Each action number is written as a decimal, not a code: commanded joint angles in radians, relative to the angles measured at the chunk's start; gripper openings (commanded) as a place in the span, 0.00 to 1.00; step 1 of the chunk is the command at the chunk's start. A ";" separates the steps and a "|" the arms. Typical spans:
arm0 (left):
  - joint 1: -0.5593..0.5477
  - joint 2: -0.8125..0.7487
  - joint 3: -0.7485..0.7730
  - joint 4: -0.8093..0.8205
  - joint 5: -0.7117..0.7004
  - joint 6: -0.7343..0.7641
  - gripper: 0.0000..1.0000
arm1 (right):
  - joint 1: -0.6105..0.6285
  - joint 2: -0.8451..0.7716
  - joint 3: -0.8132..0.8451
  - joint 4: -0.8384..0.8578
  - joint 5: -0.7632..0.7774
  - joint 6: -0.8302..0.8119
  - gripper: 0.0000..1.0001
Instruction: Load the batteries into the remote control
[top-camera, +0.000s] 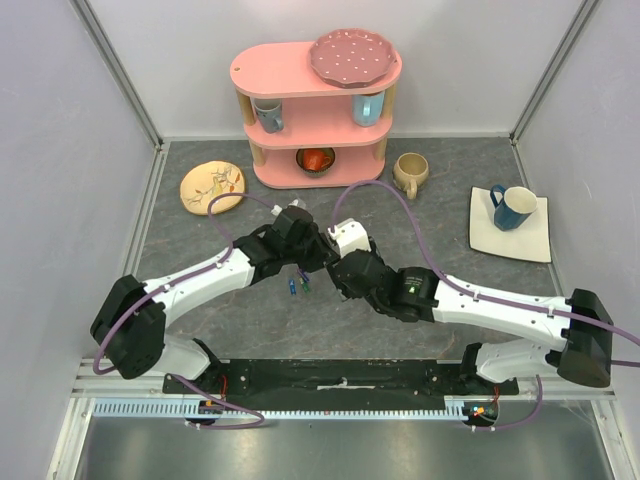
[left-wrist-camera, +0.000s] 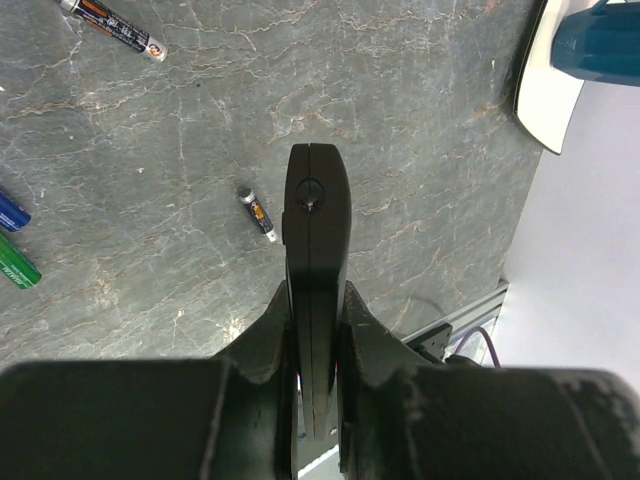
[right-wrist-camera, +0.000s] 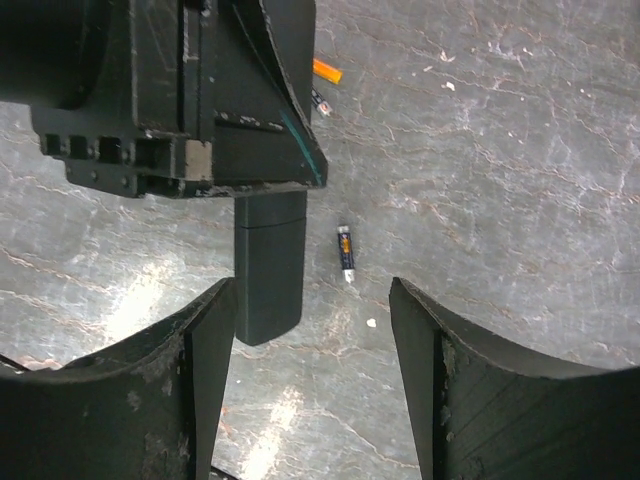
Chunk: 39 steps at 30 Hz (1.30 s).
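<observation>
- Several batteries lie loose on the table (left-wrist-camera: 420, 110). A small battery (right-wrist-camera: 346, 252) is near the free end of the remote control (left-wrist-camera: 315, 210), and a blue battery (left-wrist-camera: 10, 212) and a green battery (left-wrist-camera: 15, 265) lie together off to one side.
- My left gripper (left-wrist-camera: 315, 300) is clamped on the remote control, holding it edge-on above the table.
- My right gripper (right-wrist-camera: 312, 325) hangs over the small battery with its jaws apart, holding nothing.
- No view shows the recess, so I cannot tell whether any cell is seated. I judge that picking up and inserting are mostly left to do.
</observation>
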 joint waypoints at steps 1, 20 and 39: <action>-0.002 -0.009 0.046 -0.005 -0.011 -0.056 0.02 | 0.008 -0.002 -0.009 0.113 -0.005 0.003 0.69; -0.002 -0.013 0.072 0.000 0.042 -0.082 0.02 | 0.010 0.112 -0.046 0.120 0.010 -0.029 0.28; 0.044 0.026 0.078 0.037 0.102 -0.056 0.69 | 0.036 -0.065 -0.053 0.051 0.001 -0.117 0.00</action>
